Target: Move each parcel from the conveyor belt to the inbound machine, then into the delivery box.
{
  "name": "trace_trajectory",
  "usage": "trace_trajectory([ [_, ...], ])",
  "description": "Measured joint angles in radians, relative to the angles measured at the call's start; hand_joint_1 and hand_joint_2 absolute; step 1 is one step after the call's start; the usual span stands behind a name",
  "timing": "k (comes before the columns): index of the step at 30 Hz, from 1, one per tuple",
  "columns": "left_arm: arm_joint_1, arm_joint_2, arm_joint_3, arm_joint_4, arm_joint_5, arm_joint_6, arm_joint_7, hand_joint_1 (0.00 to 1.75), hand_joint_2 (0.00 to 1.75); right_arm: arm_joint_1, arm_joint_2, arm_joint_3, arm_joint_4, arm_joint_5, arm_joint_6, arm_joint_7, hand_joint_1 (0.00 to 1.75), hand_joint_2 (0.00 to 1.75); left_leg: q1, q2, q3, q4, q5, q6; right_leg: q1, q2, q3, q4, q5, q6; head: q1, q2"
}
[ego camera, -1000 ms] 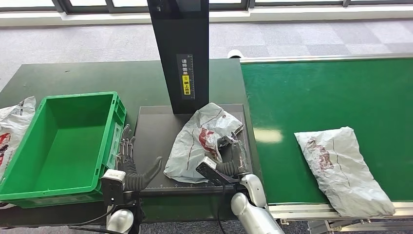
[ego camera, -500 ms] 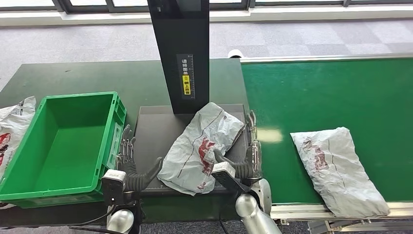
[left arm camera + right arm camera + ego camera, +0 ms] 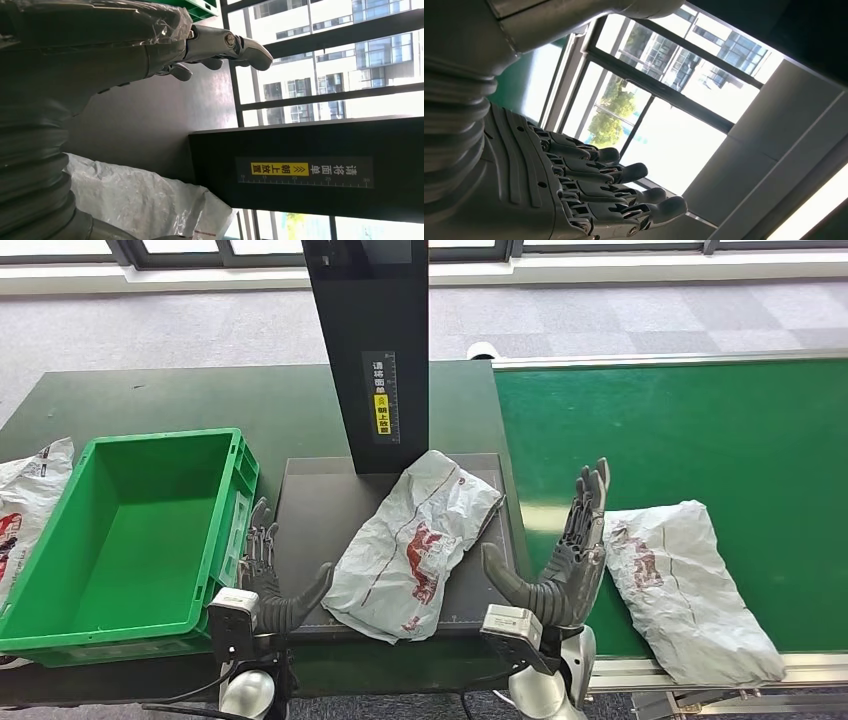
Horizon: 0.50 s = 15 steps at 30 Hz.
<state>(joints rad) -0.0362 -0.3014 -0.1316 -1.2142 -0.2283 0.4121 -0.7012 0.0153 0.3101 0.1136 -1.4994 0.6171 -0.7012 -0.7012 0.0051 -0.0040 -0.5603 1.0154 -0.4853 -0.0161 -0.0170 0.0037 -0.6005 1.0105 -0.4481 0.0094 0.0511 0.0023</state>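
Note:
A crumpled grey parcel [image 3: 412,545] with red print lies on the dark platform of the inbound machine [image 3: 318,502], in front of its black post [image 3: 368,350]; the left wrist view shows the same parcel [image 3: 145,202]. A second grey parcel [image 3: 682,585] lies on the green conveyor belt [image 3: 680,430]. My right hand [image 3: 560,565] is raised between the two parcels, fingers spread, holding nothing. My left hand [image 3: 268,585] is open beside the green delivery box [image 3: 135,535], left of the platform parcel. The box looks empty.
Another grey parcel [image 3: 22,505] lies on the dark table [image 3: 180,400] left of the box. The machine's post stands behind the platform. The conveyor's metal rim [image 3: 640,672] runs along the near side.
My right hand left the platform parcel and moved right and up, off the platform. The parcel settled flatter. The conveyor parcel drifted left. My left hand stayed put.

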Motion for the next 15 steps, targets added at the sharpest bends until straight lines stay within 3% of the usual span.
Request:
trace_trajectory([
  [8,-0.007,-0.002,-0.008,-0.001,-0.045,-0.016,0.0,0.0,1.75,0.026,0.0,0.007,-0.141,0.008,0.0,0.0,0.0,1.75,0.0,0.0,0.0,0.0,0.0,0.0,0.0,0.0,0.0,0.0,0.0,0.0,0.0,0.0],
  [15,-0.087,-0.025,-0.095,0.052,-0.176,-0.055,0.013,0.0,1.75,0.021,0.0,0.037,-0.184,-0.001,0.001,0.0,0.0,1.75,-0.001,0.001,0.001,0.0,0.0,0.0,-0.001,0.0,0.0,0.0,0.001,0.0,0.0,0.0],
])
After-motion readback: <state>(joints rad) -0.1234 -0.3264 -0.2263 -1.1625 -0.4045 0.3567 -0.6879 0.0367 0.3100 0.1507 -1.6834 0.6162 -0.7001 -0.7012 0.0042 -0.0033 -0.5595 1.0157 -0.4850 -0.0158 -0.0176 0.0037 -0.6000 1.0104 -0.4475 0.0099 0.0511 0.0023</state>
